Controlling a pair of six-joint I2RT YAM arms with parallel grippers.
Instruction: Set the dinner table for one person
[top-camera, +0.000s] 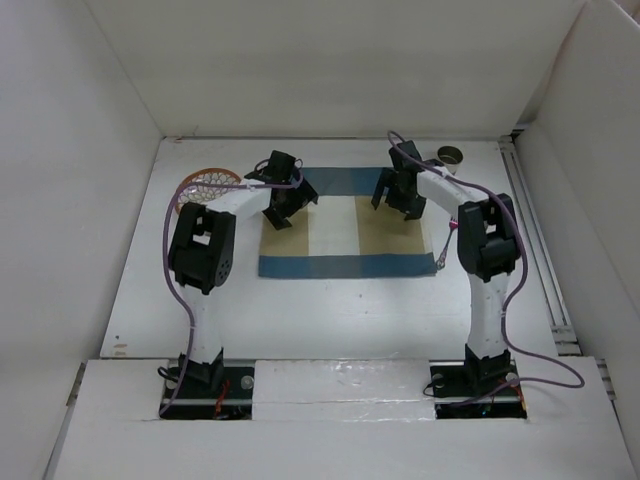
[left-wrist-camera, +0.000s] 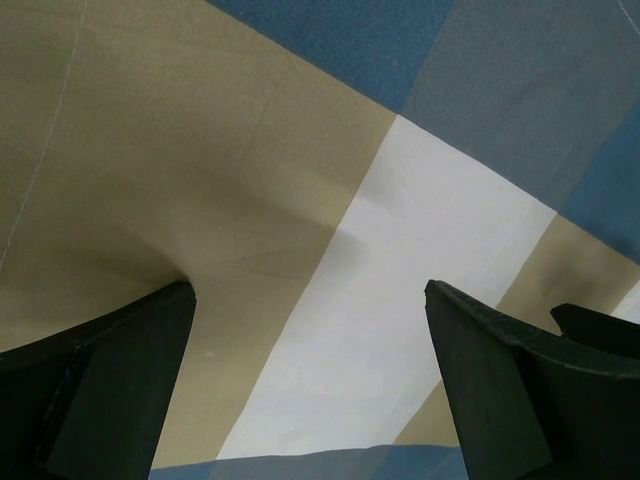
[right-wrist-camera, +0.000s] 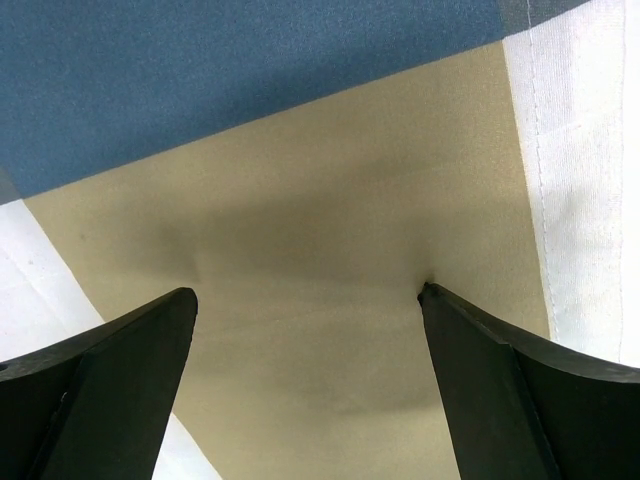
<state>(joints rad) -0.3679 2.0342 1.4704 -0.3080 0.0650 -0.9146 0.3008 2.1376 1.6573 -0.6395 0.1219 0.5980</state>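
Note:
The white dinner table (top-camera: 330, 320) carries a blue, tan and white checked placemat (top-camera: 345, 235) spread flat at its middle. My left gripper (top-camera: 282, 213) is open and empty, low over the mat's left tan square, which fills part of the left wrist view (left-wrist-camera: 200, 180). My right gripper (top-camera: 403, 203) is open and empty, fingertips down on the right tan square (right-wrist-camera: 320, 260). A plate with an orange net pattern (top-camera: 203, 184) lies at the far left, partly behind the left arm. A cup (top-camera: 451, 156) stands at the far right.
White panels wall the table at the left, right and back. A metal rail (top-camera: 535, 240) runs along the right edge. A small pink object (top-camera: 441, 262) lies by the mat's right edge near the right arm. Purple cables loop beside both arms.

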